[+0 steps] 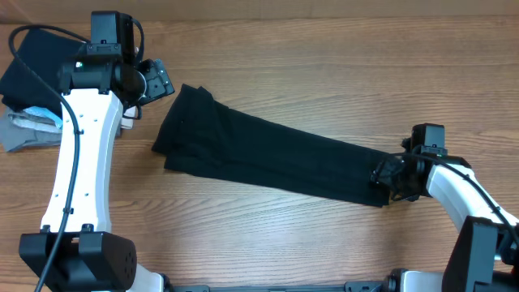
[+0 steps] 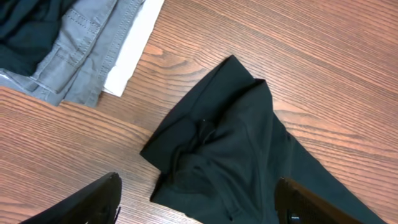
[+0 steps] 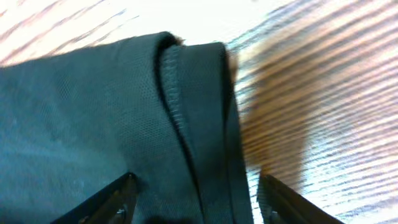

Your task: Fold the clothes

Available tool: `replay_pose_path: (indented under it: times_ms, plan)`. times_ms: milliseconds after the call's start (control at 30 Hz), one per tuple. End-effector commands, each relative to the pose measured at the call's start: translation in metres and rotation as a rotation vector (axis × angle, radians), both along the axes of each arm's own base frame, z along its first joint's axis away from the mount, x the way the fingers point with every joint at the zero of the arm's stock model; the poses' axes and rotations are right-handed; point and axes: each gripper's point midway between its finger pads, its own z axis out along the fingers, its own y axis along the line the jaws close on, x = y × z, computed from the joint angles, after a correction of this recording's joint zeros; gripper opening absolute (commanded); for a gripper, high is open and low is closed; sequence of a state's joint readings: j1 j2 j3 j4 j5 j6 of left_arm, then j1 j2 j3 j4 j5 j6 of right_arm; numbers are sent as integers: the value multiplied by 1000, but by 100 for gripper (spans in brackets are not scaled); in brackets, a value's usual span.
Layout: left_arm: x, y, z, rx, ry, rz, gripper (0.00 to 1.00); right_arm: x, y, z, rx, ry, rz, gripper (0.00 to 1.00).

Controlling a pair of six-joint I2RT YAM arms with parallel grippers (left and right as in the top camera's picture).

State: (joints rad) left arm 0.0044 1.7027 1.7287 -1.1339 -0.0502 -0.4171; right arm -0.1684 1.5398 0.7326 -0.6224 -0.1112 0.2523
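Note:
The clothes, a black shirt (image 1: 259,158), lie folded into a long narrow strip that slants across the table from upper left to lower right. My left gripper (image 1: 158,79) hovers just above and left of the strip's crumpled left end (image 2: 236,137). Its jaws (image 2: 198,180) are wide open with nothing in them, and the cloth lies below. My right gripper (image 1: 388,177) sits at the strip's right end. In the right wrist view its jaws (image 3: 198,179) stand apart astride the hemmed, folded edge (image 3: 93,106), and neither finger presses the cloth.
A stack of folded garments lies at the far left: a dark one (image 1: 32,65) over a grey one (image 1: 24,130). The left wrist view shows the grey denim (image 2: 81,43) and a white layer (image 2: 134,43). Bare wood table (image 1: 324,73) surrounds the shirt.

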Motion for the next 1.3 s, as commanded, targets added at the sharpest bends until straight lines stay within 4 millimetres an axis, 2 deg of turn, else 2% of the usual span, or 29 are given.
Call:
replay_pose_path:
  times_ms: [0,267,367,500,833,867,900,933,967,1000,1167,1267]
  plan:
    - [1,7,1,24,0,27,82,-28,-3,-23,-36,104,64,66]
    - [0,8,-2,22,9,43,100,-26,1,-23,-43,95,116,51]
    - [0,8,-2,24,11,44,100,-25,10,-22,-47,90,170,49]
    - [0,8,-2,24,11,43,100,-23,17,-23,-87,85,221,52]
    - [-2,8,-3,24,19,43,100,-28,19,-27,-89,115,225,54]
    - [-2,8,-3,24,19,43,100,-28,21,-29,-82,119,226,51]
    - [-2,8,-3,24,19,43,100,-28,22,-29,-75,121,227,43]
    - [-2,8,-3,24,19,43,100,-28,24,-30,-61,117,229,19]
    - [-2,8,-3,24,19,43,100,-26,26,-30,-53,109,230,9]
    - [-2,8,-3,24,19,42,100,-24,26,-29,-51,101,230,4]
    - [-2,8,-3,24,19,43,100,-6,16,-17,-53,62,192,4]
    - [-2,8,-3,24,19,43,100,6,-4,-1,-53,53,126,4]
